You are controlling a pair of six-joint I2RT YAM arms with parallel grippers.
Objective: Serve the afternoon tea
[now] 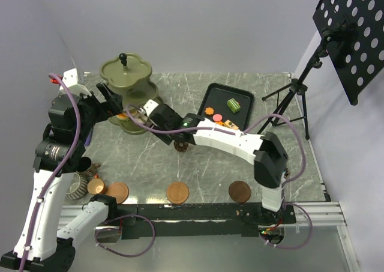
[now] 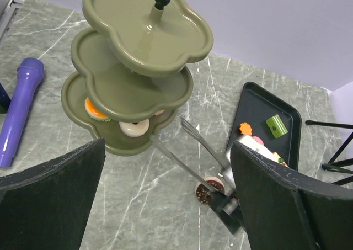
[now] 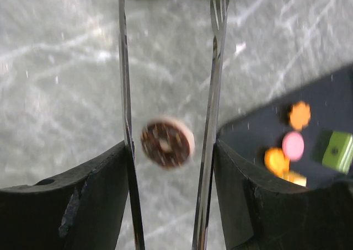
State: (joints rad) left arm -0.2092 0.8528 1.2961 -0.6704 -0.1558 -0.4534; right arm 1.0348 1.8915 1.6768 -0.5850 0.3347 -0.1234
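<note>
The olive-green three-tier stand (image 1: pixel 126 74) (image 2: pixel 138 40) stands at the back left. Its bottom tier carries an orange pastry (image 2: pixel 95 109) and a pale ring pastry (image 2: pixel 134 128). My right gripper (image 1: pixel 157 117) (image 3: pixel 171 145) holds the metal tongs (image 3: pixel 216 68) (image 2: pixel 182 161), whose arms are apart and point toward the stand. A brown pastry (image 3: pixel 166 144) (image 1: pixel 178 146) (image 2: pixel 207 188) lies on the table below, seen between the tong arms. My left gripper (image 1: pixel 108 98) (image 2: pixel 168 150) hangs open and empty beside the stand.
The black tray (image 1: pixel 223 95) holds orange (image 1: pixel 209 111), pink (image 1: pixel 218 117) and green (image 1: pixel 234 105) pastries. Three brown saucers (image 1: pixel 177 192) line the front edge. Striped (image 1: pixel 77 187), copper (image 1: pixel 96 186) and dark (image 1: pixel 84 164) cups sit at the front left. A purple object (image 2: pixel 19 109) lies left of the stand.
</note>
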